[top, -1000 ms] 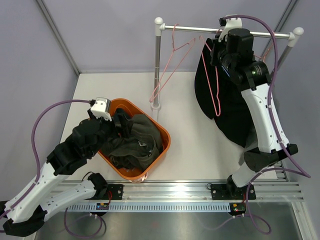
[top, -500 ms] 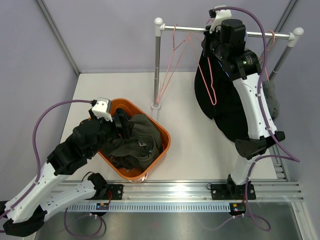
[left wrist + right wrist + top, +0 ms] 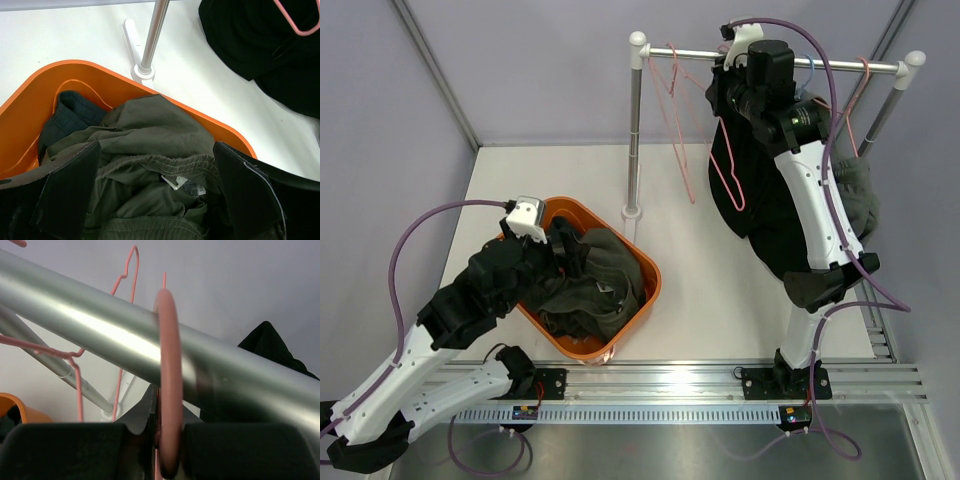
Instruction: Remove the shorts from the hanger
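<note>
Up at the rail (image 3: 775,60), the right claw (image 3: 167,445) was clamped tight on the hook of a pink hanger (image 3: 168,365), and that hook sat right over the rail. Below the rail hung the black shorts (image 3: 760,200), with the hanger's pink wire showing against the cloth. A grey pair (image 3: 860,195) was bunched below the rail's right end, behind the right arm. Bare hangers (image 3: 670,90) dangled near the rail's left end. Well away from the rail, down to the near left of its post, stood the orange basket (image 3: 645,262) on the table (image 3: 710,290). The left claw (image 3: 155,200) hovered over it, spread wide and holding nothing, right above the olive shorts (image 3: 150,130) heaped inside beside a darker pair (image 3: 70,112).
</note>
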Robot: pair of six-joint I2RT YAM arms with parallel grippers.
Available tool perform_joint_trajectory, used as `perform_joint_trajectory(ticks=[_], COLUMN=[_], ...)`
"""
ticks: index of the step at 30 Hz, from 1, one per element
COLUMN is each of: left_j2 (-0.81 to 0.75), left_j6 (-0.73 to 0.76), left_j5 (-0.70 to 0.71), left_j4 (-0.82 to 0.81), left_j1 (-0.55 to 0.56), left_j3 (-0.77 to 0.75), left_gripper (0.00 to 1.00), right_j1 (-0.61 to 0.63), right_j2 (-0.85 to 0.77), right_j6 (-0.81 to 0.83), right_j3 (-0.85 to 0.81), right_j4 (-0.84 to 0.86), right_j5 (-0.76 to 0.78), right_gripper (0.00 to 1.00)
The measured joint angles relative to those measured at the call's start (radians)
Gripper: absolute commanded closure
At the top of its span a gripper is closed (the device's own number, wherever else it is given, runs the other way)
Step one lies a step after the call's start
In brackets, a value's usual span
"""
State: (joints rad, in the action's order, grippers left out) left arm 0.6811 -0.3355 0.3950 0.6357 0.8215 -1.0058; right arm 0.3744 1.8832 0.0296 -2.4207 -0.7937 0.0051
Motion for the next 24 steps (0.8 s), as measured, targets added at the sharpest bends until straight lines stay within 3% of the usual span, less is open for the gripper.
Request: perform_joint_trajectory(ticks=[22, 24], left_j2=[0.002, 0.002], left_j6=[0.000, 0.000], left_j5=[0.000, 0.000], left_j4=[-0.001, -0.002], left_j1=[0.000, 0.000], left_j3=[0.003, 0.005], left_gripper=[0.01, 0.01], right_j1=[0.090, 0.091], right_j2=[0.043, 0.043], right_j6=[0.009, 0.012], right_j3=[-0.018, -0.018], right_j4=[0.032, 0.032], right_j5=[0.081, 0.084], right_gripper=[1.00, 0.93])
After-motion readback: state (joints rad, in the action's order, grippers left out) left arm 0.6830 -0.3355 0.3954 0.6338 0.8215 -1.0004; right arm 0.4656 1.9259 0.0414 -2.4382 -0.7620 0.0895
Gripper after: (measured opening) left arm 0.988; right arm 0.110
